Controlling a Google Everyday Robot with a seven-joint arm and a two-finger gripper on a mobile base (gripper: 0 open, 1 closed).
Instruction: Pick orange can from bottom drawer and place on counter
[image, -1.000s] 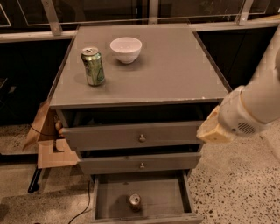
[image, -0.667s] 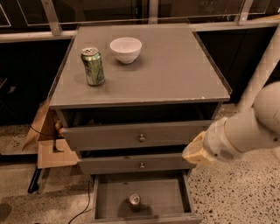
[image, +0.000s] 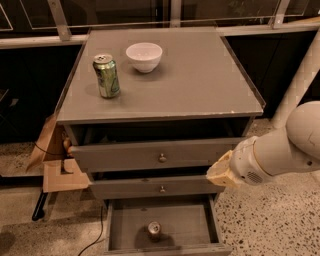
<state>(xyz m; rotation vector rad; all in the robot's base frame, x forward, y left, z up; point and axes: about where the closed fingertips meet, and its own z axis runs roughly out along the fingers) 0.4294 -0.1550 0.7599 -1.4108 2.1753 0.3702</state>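
The orange can (image: 154, 230) stands upright on the floor of the open bottom drawer (image: 187, 224), near its front and middle, with its silver top showing. The counter (image: 200, 75) is the grey top of the cabinet. My gripper (image: 221, 173) is at the end of the white arm, at the cabinet's right front corner, level with the middle drawer. It is above and to the right of the can and apart from it. It holds nothing that I can see.
A green can (image: 106, 75) and a white bowl (image: 144, 56) stand on the counter's left half. Two upper drawers with brass knobs (image: 162, 158) are slightly pulled out. A cardboard box (image: 57, 167) and a cable lie left of the cabinet. A railing runs behind.
The arm has moved down and to the left, from beside the top drawer to the level of the middle drawer. The cans and the drawers have not moved.
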